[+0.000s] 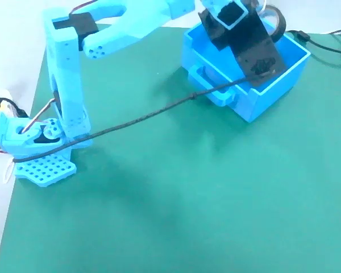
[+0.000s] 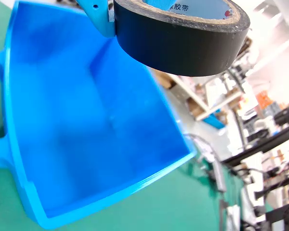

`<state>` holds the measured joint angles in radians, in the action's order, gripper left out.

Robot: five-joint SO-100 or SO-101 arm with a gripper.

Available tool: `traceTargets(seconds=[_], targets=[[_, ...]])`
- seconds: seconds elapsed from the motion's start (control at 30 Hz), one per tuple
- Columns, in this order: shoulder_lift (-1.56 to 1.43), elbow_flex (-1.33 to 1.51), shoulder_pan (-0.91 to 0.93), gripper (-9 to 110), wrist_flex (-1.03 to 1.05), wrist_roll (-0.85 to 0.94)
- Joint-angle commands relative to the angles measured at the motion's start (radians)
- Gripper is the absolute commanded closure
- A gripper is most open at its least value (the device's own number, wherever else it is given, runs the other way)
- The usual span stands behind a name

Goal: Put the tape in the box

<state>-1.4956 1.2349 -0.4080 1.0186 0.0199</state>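
Note:
The black roll of tape [image 1: 277, 21] with its pale core hangs in my gripper [image 1: 268, 25], which is shut on it above the far end of the blue box [image 1: 260, 96]. In the wrist view the tape [image 2: 183, 45] fills the top of the frame, pinched by a blue finger [image 2: 98, 17] on its left side; the other finger shows inside the roll's hole. Below it lies the open, empty inside of the box [image 2: 62, 110]. The box's loop handle [image 1: 213, 94] faces the arm's base.
The blue arm's base [image 1: 42, 156] stands at the left edge of the green mat [image 1: 187, 199]. A black cable [image 1: 142, 119] runs from the base across the mat to the wrist, passing over the box. Another cable [image 1: 324, 44] lies at the right.

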Motion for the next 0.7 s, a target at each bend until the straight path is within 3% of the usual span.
traceTargets(seconds=[0.0, 0.67], targets=[[0.002, -0.084, -0.015, 102, -0.037, -0.002], [0.109, -0.081, -0.049, 102, -0.071, -0.009]])
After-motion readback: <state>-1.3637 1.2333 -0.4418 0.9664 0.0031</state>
